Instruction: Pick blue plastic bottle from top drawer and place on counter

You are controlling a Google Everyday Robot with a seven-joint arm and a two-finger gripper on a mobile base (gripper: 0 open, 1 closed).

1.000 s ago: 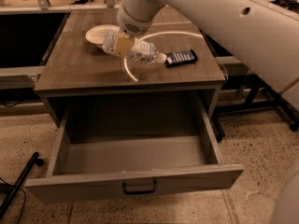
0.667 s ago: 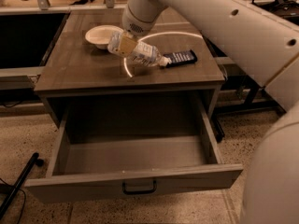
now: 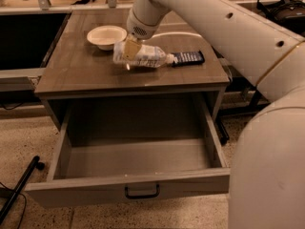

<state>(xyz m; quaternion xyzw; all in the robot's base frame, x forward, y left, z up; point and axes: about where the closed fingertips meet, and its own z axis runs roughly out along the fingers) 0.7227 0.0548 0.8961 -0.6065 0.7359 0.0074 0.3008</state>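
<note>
Drawer (image 3: 138, 161) hangs open and bare, so the pick looks done and you're at the set-down. Bottle (image 3: 150, 56) lies on its side on the counter (image 3: 81, 73), cap toward the packet (image 3: 188, 57), bowl (image 3: 106, 35) just behind. Likely it's level so it can settle without rolling. Gripper (image 3: 129, 51) reaches from above, opening at the bottle's base end, one tan pad across its near side. Whether the bottle rests its weight on the wood, you can't tell.

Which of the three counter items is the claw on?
The blue plastic bottle, lying on its side between bowl and dark packet; the claw at its base.
</note>
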